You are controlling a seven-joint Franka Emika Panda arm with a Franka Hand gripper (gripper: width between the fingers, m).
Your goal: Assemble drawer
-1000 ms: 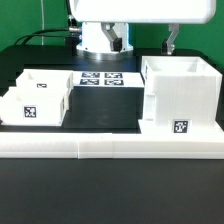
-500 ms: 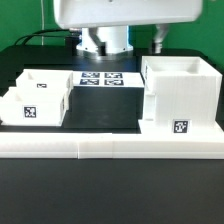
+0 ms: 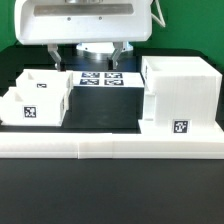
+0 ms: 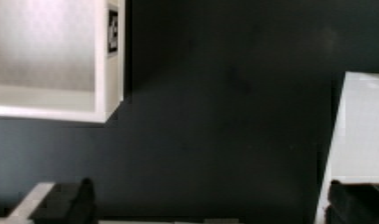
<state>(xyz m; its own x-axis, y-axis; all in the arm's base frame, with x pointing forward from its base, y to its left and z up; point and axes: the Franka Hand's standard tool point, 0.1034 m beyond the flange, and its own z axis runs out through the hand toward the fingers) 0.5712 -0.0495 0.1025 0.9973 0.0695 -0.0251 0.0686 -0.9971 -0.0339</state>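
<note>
While trays (image 3: 45, 110) lie side by side — open-topped | housing (image 3: 180, 95) well apart

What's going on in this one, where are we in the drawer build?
Early stage, nothing is joined yet. The Panda arm's gripper hangs above the back of the table near the marker board, touching no part; it is open. The drawer housing stands on the exterior view's right. The two small trays sit on its left, apart from the housing. Both groups sit behind the white border rail.
</note>
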